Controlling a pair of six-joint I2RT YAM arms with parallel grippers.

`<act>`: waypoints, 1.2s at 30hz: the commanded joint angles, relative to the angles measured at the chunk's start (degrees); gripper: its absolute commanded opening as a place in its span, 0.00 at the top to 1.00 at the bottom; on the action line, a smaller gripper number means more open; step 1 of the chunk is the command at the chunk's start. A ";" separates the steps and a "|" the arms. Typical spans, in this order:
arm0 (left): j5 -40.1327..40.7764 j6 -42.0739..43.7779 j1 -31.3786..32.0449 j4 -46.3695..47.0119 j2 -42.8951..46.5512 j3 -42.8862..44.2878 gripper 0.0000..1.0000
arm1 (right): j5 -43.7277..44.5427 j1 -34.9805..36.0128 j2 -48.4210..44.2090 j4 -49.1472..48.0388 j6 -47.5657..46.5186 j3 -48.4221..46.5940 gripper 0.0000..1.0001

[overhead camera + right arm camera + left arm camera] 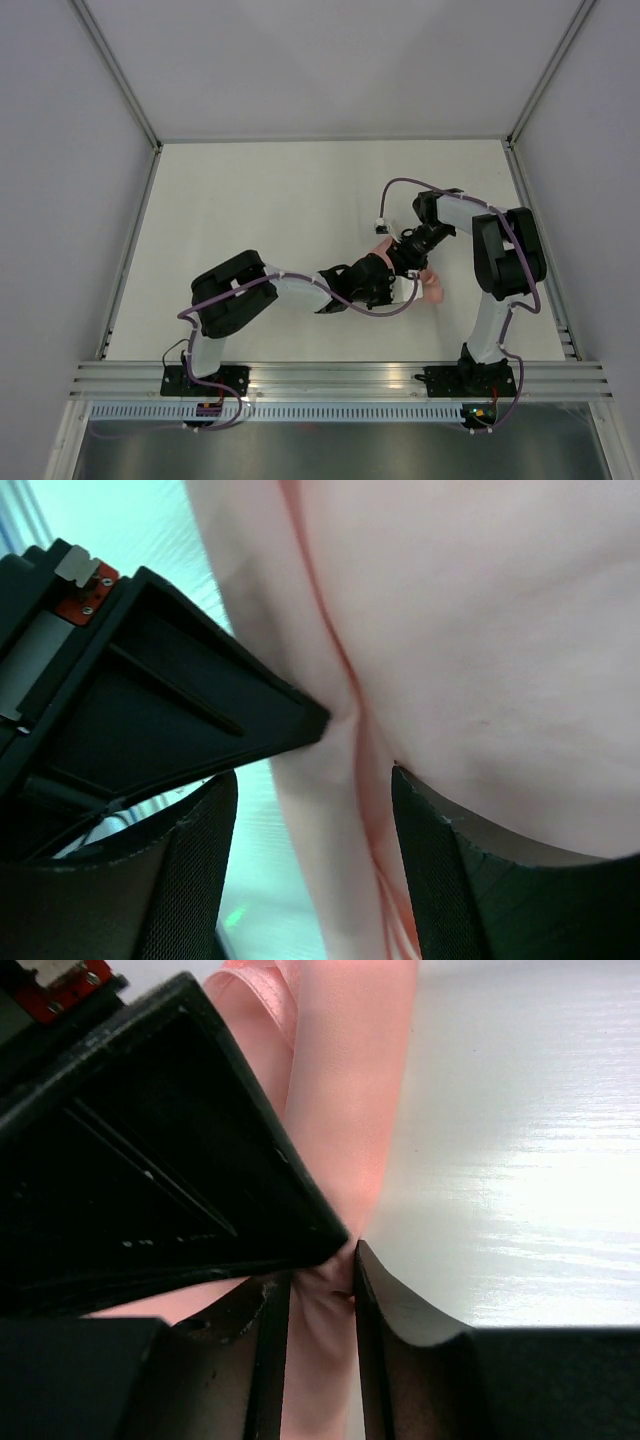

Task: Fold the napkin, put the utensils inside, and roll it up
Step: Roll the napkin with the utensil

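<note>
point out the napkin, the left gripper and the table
napkin [345,1080], left wrist view, middle of pink cloth
left gripper [316,1272], left wrist view, between its fingertips
table [520,1160], left wrist view, bare white top

Looks like a robotics lab test cell. Shows a bare white surface [270,200] walled by plain grey panels [60,150] in aluminium framing [128,240]. Has, along that surface's near edge, a slotted aluminium rail [340,377] with two cabled robot arms [235,300] bolted on.
</note>
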State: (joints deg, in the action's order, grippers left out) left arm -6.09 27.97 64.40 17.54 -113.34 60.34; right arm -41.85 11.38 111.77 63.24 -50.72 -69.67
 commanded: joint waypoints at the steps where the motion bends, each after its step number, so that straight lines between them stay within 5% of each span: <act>1: -8.40 -6.34 -1.55 -14.02 -3.73 -0.84 0.98 | 4.75 -1.09 -3.91 -8.57 1.31 0.06 0.30; 15: -27.92 -19.61 -12.44 -30.18 -9.26 12.95 0.98 | 3.62 -9.00 -19.65 -13.32 3.45 2.78 0.29; 23: -39.26 -25.59 -16.23 -38.63 -15.59 21.75 0.96 | 2.82 -9.45 -36.69 -22.01 -3.07 21.31 0.26; 30: -44.54 -29.37 -17.55 -41.80 -19.90 26.41 0.94 | 11.51 -0.06 -49.43 -37.99 0.97 35.72 0.23; 36: -45.59 -31.39 -17.73 -42.50 -22.01 28.43 0.93 | 18.63 10.41 -50.69 -45.83 4.13 40.49 0.20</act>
State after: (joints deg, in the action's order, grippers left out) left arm -54.78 -0.64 46.30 -17.76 -130.78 89.41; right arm -28.18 19.16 60.71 26.33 -48.73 -30.04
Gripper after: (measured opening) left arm 0.291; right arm 0.797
